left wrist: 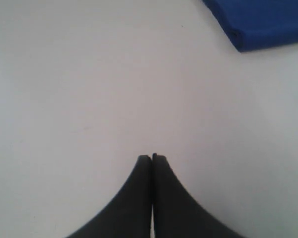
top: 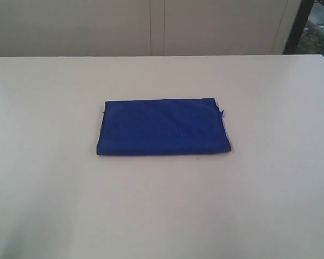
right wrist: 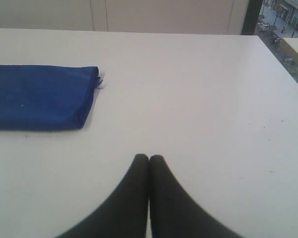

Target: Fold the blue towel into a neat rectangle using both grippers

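The blue towel [top: 163, 127] lies folded into a flat rectangle in the middle of the white table [top: 162, 216], a small thread tag at its far right corner. Neither arm shows in the exterior view. In the left wrist view my left gripper [left wrist: 152, 157] is shut with nothing between its fingers, held over bare table, and one folded corner of the towel [left wrist: 258, 22] lies well away from it. My right gripper [right wrist: 149, 157] is also shut and empty, apart from the towel [right wrist: 39, 96], whose tagged end faces it.
The table's far edge [top: 162, 56] meets a pale panelled wall [top: 151, 27]. Its right edge [right wrist: 283, 59] shows in the right wrist view, with a window and street beyond.
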Tool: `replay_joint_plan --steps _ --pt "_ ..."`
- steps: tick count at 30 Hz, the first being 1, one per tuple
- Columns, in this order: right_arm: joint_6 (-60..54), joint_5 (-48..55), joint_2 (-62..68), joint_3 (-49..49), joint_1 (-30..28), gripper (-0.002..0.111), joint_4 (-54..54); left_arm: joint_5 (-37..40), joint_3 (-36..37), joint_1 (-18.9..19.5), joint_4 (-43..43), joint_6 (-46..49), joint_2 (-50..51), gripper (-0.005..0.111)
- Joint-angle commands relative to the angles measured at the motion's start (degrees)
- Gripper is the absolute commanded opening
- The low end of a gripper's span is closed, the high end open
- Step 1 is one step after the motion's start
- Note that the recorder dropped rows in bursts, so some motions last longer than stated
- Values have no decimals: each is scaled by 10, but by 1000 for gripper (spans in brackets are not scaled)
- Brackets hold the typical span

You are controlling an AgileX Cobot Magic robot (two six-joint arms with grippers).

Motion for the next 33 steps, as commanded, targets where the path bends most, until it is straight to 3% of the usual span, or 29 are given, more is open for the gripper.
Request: replay_joint_plan --steps 1,17,33 --pt "2 -8 -3 3 -1 0 -2 -7 6 1 -3 1 -3 0" --pt "2 -8 -3 3 -1 0 -2 -9 6 1 18 -102 -3 0" --pt "2 -8 -3 3 -1 0 -2 -9 6 1 18 -103 -3 0"
